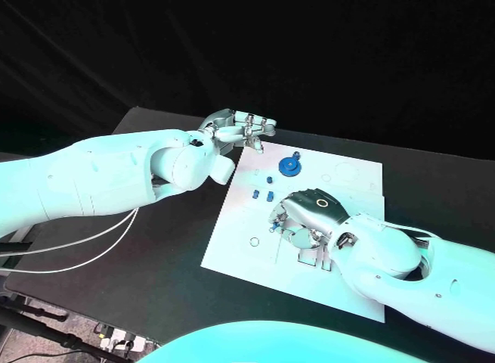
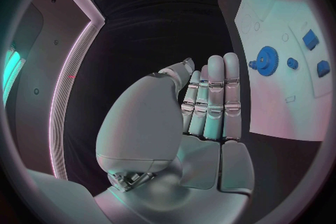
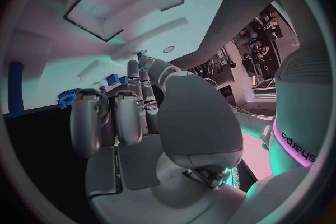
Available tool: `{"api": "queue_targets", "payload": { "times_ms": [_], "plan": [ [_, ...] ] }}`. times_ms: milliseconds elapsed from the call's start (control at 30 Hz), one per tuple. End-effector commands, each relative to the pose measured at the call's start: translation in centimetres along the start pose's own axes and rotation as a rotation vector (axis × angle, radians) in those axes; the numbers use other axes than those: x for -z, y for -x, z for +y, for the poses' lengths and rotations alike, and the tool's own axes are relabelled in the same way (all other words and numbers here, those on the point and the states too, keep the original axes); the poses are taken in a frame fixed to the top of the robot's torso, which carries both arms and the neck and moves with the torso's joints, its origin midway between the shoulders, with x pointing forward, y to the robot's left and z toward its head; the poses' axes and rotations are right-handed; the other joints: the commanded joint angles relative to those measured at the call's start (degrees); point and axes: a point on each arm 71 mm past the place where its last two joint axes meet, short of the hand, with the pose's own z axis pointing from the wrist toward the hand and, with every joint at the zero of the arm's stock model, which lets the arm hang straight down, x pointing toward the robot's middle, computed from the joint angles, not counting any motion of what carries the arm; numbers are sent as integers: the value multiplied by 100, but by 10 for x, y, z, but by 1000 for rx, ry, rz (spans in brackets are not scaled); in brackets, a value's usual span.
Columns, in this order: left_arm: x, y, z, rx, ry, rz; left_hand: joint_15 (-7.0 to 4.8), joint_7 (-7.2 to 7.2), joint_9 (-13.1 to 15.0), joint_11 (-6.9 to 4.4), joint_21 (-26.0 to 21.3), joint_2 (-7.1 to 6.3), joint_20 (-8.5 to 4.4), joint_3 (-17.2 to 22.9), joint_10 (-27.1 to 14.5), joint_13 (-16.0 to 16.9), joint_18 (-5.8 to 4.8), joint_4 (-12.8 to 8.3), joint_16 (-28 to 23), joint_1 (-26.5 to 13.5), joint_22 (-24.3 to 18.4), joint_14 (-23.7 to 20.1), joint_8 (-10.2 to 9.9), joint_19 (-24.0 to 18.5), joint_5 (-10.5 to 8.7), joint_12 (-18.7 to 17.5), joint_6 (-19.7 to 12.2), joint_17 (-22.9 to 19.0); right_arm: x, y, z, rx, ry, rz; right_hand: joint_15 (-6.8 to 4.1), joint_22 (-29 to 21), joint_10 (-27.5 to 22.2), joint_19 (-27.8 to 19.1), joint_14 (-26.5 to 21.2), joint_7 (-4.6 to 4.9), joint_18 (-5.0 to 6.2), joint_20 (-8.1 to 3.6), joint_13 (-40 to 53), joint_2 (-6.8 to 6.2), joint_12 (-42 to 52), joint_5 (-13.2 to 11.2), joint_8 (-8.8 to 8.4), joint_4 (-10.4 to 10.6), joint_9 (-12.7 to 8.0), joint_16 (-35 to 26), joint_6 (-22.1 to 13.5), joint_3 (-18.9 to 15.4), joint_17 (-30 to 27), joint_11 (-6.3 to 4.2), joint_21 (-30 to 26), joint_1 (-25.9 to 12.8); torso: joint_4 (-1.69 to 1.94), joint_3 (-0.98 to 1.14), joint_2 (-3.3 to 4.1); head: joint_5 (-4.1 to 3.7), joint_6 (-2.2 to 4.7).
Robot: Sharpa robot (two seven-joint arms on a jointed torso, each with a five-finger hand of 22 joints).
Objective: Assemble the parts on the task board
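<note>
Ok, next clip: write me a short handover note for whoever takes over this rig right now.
Left hand: holds nothing, fingers straight, off the far left corner of the task board.
Right hand: over the board's middle, fingers closed together well above it; whether it holds one cannot be told.
Things: blue gear on the far part of the board; small blue parts beside it.
Done: nothing clearly assembled.
Left: seat the gear and the small parts.
</note>
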Motion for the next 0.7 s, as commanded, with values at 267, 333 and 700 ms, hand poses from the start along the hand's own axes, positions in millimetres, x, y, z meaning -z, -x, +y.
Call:
{"api": "queue_targets", "payload": {
  "times_ms": [267,333,700],
  "plan": [
    [-1,-3,0,0,4,28,21,2,-5,1,-17,1,23,-33,-20,4,32,-7,-38,-39,-8,-30,40,32,5,18,-38,-7,0,-2,2,12,12,15,-36,928,19,101,263,13,-101,-10,4,21,13,17,34,-7,9,19,42,36,-10,-13,14,-59,1,-2,-2,6,-33],
    [-1,-2,0,-1,5,27,21,2,-5,1,-17,1,23,-33,-20,4,32,-7,-38,-39,-8,-30,40,32,5,18,-38,-7,0,-2,2,12,12,16,-36,928,19,101,263,13,-101,-10,4,21,13,17,34,-7,9,19,42,36,-10,-13,14,-59,1,-2,-2,6,-33],
    [-1,-1,0,-1,8,27,21,2,-5,1,-17,1,23,-33,-20,4,32,-7,-38,-39,-8,-30,40,32,5,18,-38,-7,0,-2,4,9,15,13,-36,928,19,101,263,13,-101,-10,4,21,13,17,34,-7,9,19,42,36,-10,-13,14,-59,1,0,-3,13,-37]
  ]
}}
